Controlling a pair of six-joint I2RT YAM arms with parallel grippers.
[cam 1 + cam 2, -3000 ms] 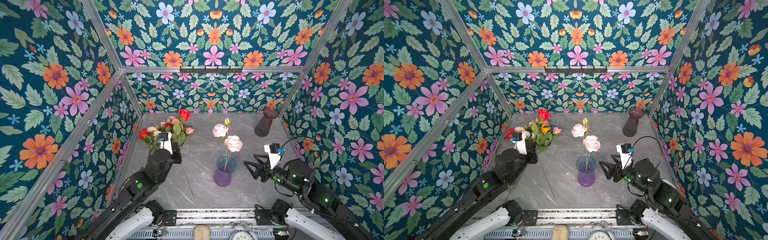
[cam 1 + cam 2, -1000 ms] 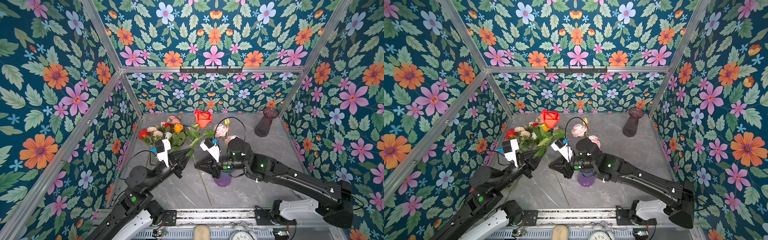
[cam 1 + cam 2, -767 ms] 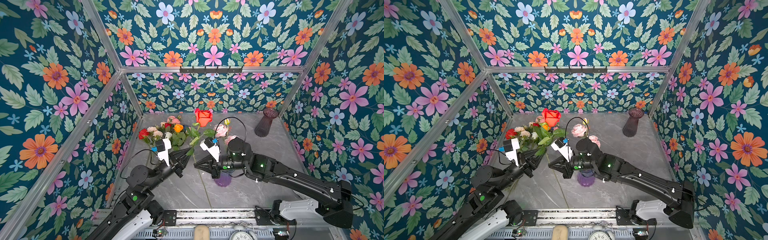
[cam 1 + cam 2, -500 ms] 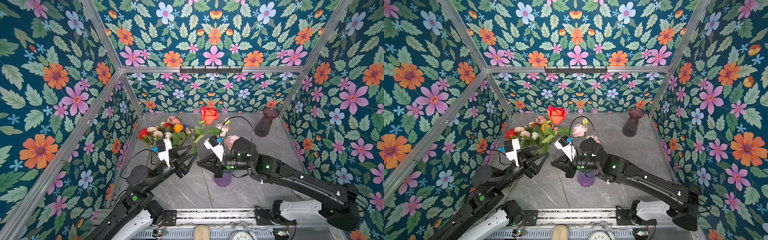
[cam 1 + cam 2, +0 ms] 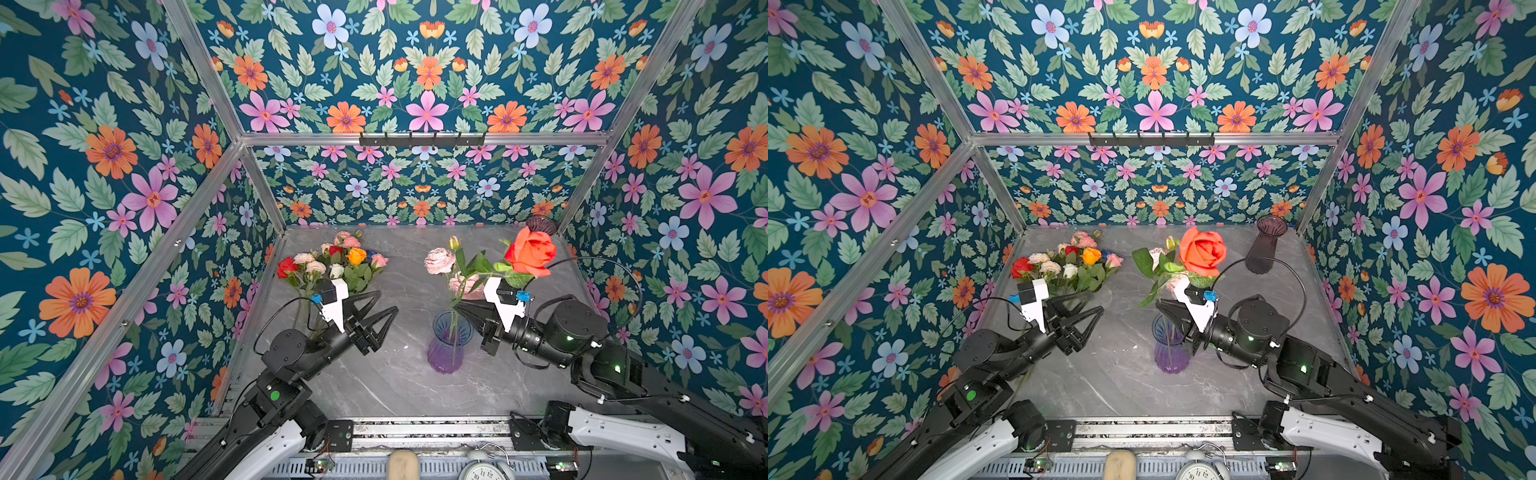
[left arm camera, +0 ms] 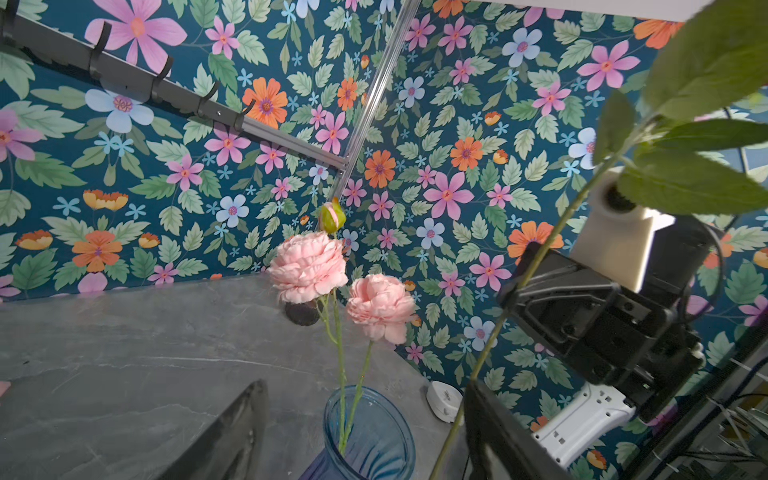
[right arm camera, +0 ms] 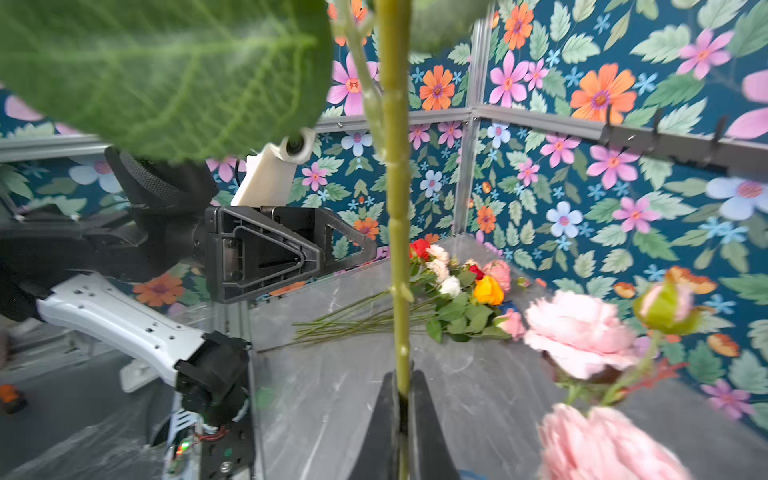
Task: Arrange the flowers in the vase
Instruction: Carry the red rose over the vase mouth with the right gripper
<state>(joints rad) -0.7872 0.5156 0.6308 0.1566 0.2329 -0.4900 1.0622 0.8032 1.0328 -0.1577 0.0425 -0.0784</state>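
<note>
The right claw (image 7: 401, 397) is pinched shut partway along the stem of the orange-red rose (image 5: 531, 251), whose bloom leans out toward 2 o'clock from the blue vase (image 5: 451, 345). The lower stem hangs close to the vase mouth, but I cannot tell whether its end is inside the rim. To do this well, the stem wants bringing nearer upright and its tip centring over the opening before lowering. It should slip past the pink peonies (image 6: 307, 266) rather than shove them, and be released only once it leans on the rim. The left claw (image 5: 387, 301) stands wide and empty at 9 o'clock of the vase. The vase, near the middle of the table (image 5: 374, 386), holds two pink blooms and a bud. The other flowers (image 5: 332, 266) lie bunched at 10 o'clock. A dark vase (image 5: 1264, 245) at 1 o'clock shows nothing in it
</note>
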